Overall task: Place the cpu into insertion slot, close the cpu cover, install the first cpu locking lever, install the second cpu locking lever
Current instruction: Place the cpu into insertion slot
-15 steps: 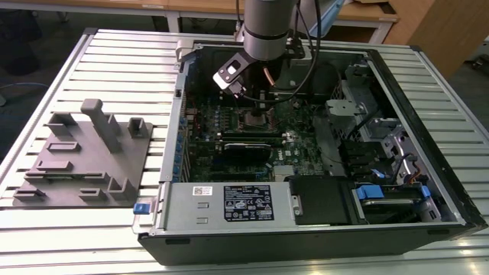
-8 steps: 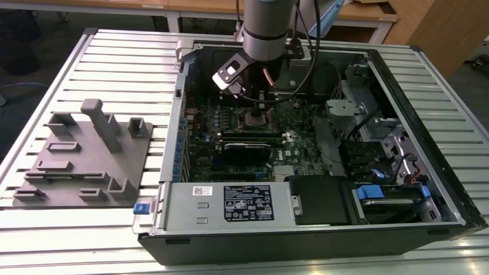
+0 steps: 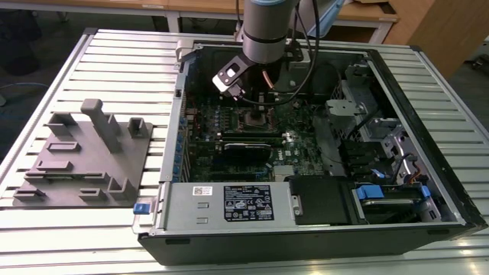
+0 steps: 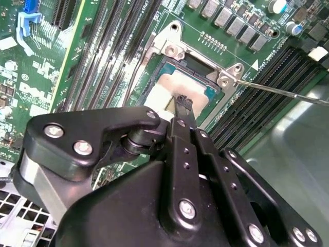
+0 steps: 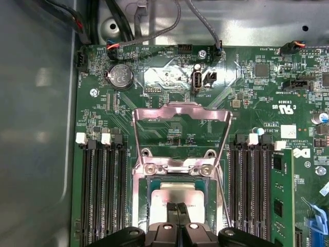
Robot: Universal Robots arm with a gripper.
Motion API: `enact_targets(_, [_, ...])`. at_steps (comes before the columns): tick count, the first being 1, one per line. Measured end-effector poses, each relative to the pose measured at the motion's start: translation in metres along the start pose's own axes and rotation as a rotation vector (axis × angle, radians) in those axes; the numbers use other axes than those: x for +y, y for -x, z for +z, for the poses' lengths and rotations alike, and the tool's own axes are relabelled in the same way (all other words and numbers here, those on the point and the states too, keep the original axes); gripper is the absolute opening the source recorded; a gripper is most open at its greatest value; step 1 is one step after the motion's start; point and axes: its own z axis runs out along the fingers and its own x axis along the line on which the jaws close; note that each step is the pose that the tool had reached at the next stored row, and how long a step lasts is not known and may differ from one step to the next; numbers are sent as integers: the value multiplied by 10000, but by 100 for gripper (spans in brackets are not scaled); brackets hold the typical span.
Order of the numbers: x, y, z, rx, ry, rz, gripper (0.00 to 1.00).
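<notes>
Ext. view: even overhead room light, bright on the slatted table [image 3: 114, 63], w/ pale glare on slats nr the bottom edge. Inside the computer case [image 3: 306, 246] it was much dimmer, the arm [image 3: 264, 28] shading the motherboard [image 3: 210, 123]. Wrist views were brighter & flat-lit. In the second wrist view the cpu [image 4: 164, 90] top washed out near-white, and the black gripper [image 4: 183, 103] showed only soft highlights on its screws. In the first wrist view glints ran along the cpu cover [image 5: 180, 109].

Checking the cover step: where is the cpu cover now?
In the first wrist view, the cpu cover is swung open, its hinge end between the memory slots.
</notes>
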Motion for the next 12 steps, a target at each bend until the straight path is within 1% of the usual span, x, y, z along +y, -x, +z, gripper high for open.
enact_targets(2, [-1,1,18,0,0,0,11])
enact_targets(6, [-1,0,23,1,1,1,11])
enact_targets(8, [-2,2,48,0,0,0,11])
enact_targets(12, [-3,2,52,-3,-2,0,11])
